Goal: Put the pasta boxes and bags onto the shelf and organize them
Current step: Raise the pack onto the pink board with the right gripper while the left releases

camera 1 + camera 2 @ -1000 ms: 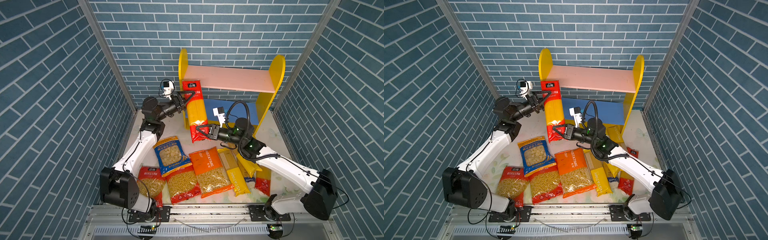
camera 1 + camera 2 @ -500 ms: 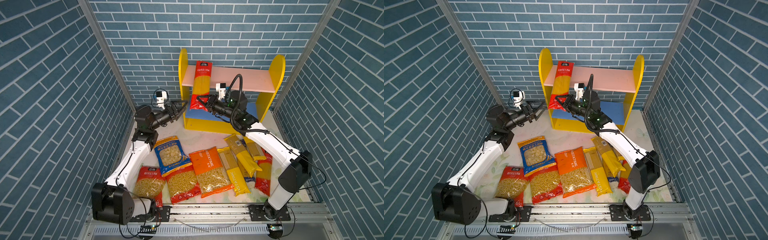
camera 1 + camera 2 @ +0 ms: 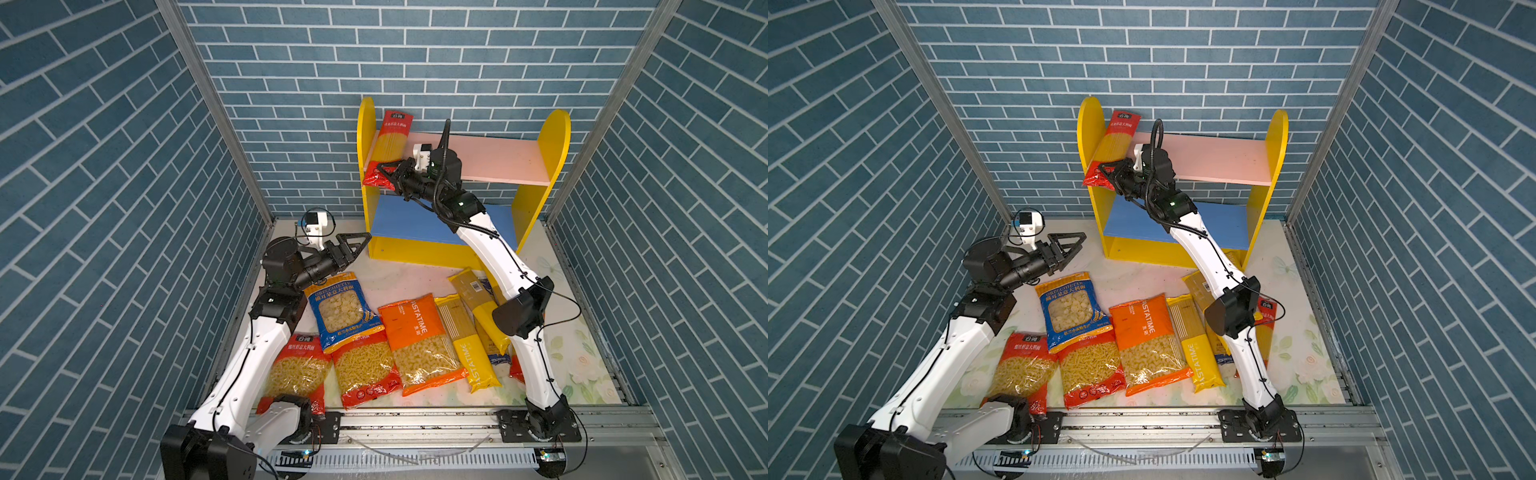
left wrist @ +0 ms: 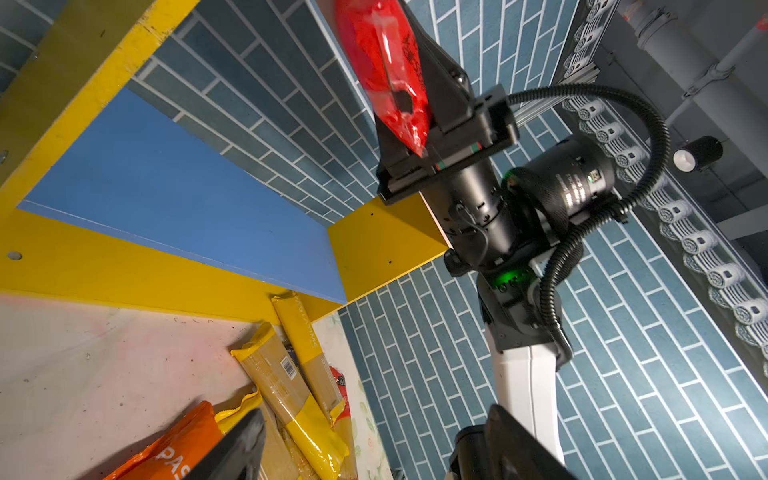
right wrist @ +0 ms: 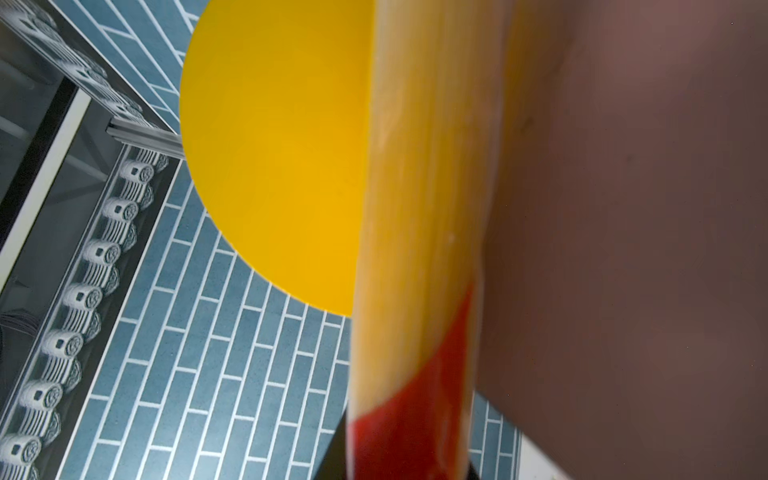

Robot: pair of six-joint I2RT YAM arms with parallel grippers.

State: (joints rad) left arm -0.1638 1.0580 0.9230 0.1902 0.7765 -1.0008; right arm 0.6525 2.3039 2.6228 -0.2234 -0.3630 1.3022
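Though pale and floral, tabletop (image 3: pixel 573 332) amid blue-brick walls (image 3: pixel 415 50), under pasta packets (image 3: pixel 419 340).

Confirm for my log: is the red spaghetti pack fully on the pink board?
No: the pack overhangs the board's front edge, clamped by the right end effector.

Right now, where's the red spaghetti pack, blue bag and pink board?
Red spaghetti pack (image 3: pixel 388 145): a top view, clear middle.
Blue bag (image 3: pixel 338 309): a top view, clear window.
Pink board (image 3: pixel 498 160): a top view, bare right end.

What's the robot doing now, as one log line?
right claw: shut on red spaghetti pack | pack: over pink upper board, held end overhanging | left claw: open, empty
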